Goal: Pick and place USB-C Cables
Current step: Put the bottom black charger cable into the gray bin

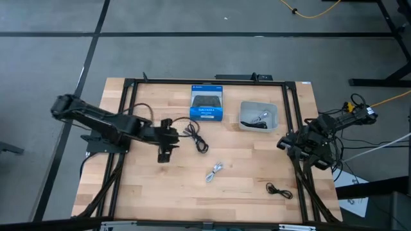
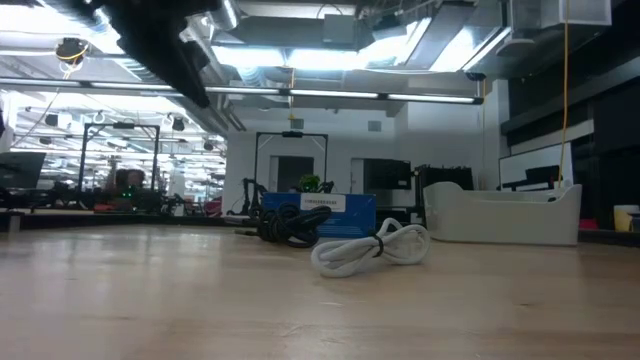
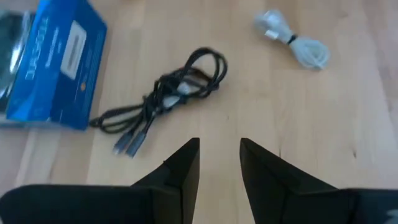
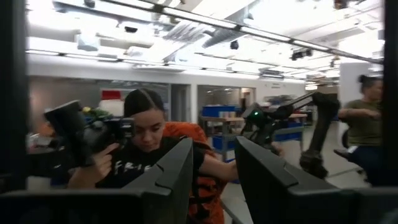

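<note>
A black coiled USB-C cable lies flat on the wooden table just ahead of my left gripper, which is open and hovers short of it. A white coiled cable rests mid-table. Another small black cable lies near the front right. More cable sits inside the grey bin. My right gripper waits open at the table's right edge, raised and facing the room.
A blue-and-black box lies near the far edge, left of the grey bin. A black frame borders the table. People show in the room beyond in the right wrist view. Bare wood lies between the cables.
</note>
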Tool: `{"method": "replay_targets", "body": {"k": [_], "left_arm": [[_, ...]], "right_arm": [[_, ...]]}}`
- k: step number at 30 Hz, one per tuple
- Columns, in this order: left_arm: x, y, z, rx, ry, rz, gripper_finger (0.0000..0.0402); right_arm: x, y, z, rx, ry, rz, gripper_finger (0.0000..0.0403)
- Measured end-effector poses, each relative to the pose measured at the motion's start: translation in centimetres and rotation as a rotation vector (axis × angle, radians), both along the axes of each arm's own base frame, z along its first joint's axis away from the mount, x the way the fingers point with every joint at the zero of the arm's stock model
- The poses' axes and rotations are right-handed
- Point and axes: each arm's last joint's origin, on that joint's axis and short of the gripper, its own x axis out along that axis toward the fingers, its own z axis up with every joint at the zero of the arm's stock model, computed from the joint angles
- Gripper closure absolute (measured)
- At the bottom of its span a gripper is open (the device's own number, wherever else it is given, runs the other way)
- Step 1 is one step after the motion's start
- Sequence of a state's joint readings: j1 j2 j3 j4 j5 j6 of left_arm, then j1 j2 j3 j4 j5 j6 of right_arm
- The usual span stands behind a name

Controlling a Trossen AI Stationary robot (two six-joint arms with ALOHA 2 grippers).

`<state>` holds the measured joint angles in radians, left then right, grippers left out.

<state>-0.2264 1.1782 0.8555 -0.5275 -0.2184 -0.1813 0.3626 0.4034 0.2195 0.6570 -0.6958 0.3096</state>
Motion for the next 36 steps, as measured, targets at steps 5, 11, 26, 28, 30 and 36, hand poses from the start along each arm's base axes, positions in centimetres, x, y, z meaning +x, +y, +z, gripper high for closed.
{"method": "replay_targets", "body": {"k": [5, 11, 26, 28, 30, 36], "left_arm": [[-1.7, 0.4, -2.4, 0.026, -0.246, -0.066, 0.0294], [-3.5, 0.8, -5.7, 0.032, -0.482, -0.072, 0.0294], [-7.6, 2.2, -9.9, 0.024, -0.832, 0.084, 0.0294], [-7.7, 2.2, -10.0, 0.026, -0.826, 0.083, 0.0294], [-7.7, 2.2, -10.0, 0.025, -0.826, 0.069, 0.0294], [-7.5, 2.0, -10.4, 0.054, -0.787, -0.012, 0.0294]], "right_arm": [[0.3, -0.1, -0.2, 0.017, 0.036, -0.064, 0.0277], [0.5, -0.1, -0.5, 0.027, 0.079, -0.12, 0.0277], [1.3, -0.4, -1.3, 0.052, 0.2, -0.309, 0.0277], [1.6, -0.5, -1.9, 0.041, 0.264, -0.406, 0.0277], [1.8, -0.7, -2.4, 0.033, 0.315, -0.484, 0.0277], [1.9, -0.8, -2.6, 0.068, 0.377, -0.534, 0.0277]]}}
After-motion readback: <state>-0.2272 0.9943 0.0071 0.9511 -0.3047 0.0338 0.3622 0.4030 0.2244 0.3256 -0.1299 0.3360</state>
